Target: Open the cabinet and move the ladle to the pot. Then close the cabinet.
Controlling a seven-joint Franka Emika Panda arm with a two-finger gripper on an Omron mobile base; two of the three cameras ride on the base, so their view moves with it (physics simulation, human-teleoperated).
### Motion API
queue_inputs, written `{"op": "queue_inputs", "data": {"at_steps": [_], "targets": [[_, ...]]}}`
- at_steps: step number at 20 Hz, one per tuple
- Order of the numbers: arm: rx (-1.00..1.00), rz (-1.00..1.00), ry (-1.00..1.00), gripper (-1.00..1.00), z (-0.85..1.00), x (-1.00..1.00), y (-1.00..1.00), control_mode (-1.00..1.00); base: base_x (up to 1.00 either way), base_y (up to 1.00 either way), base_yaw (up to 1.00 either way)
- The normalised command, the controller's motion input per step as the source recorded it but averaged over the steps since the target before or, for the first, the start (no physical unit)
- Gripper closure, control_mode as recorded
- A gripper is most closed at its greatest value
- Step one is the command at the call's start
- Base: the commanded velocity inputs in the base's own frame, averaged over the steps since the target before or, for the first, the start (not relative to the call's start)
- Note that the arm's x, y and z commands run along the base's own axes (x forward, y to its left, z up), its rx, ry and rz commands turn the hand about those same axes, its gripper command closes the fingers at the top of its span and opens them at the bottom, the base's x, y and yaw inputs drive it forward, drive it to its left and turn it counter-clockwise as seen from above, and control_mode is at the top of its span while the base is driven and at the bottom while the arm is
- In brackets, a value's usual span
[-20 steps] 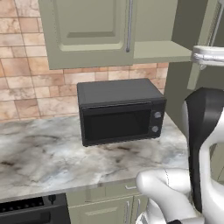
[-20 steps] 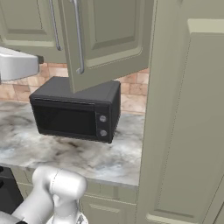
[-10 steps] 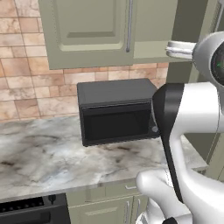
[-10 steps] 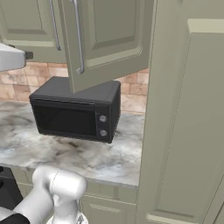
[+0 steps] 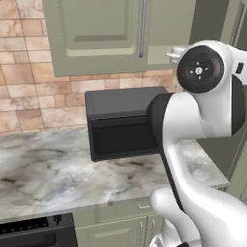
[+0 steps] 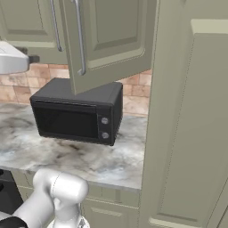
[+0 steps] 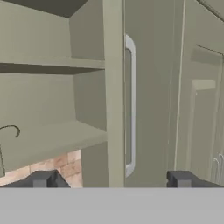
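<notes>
Nearest first: your two-finger gripper point(image 7: 111, 180), seen in the hand view as two small dark tips set far apart at the bottom, stands with its jaws spread wide and nothing between them. Straight ahead of that gap is the edge of the swung-out sage-green recessed-panel door point(image 7: 114, 87), with its long vertical silver bar handle point(image 7: 130, 105) just to the right of the edge; the door is ajar, which the right base view confirms, where it hangs out over the black microwave point(image 6: 75, 113) on the marbled grey stone counter point(image 6: 89, 158). Beyond the door edge and to the left lies the open interior of the large sage-green wall cabinet point(image 7: 48, 92), two shelves showing. At the far left of the lower shelf a thin dark curved line rises and hooks over: judged to be the handle of the brown long-handled ladle point(image 7: 11, 131), long axis roughly along the shelf, bowl end not visible. So the ladle sits left of and deeper than the gripper, with the door edge to the right of the direct line. You would likely need to shift left past that edge before reaching in.
</notes>
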Motion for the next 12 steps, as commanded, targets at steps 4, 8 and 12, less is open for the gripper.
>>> {"op": "queue_inputs", "data": {"at_steps": [4, 8, 12], "targets": [[-0.02, -0.13, -0.1, -1.0, -0.17, 0.12, 0.0, -1.0, 0.0, 0.0, 0.0], [0.0, -0.06, -0.08, -1.0, -0.1, 0.19, 0.0, -1.0, 0.0, 0.0, 0.0], [0.0, -0.01, -0.05, -1.0, -0.08, 0.26, 0.0, -1.0, 0.0, 0.0, 0.0]]}}
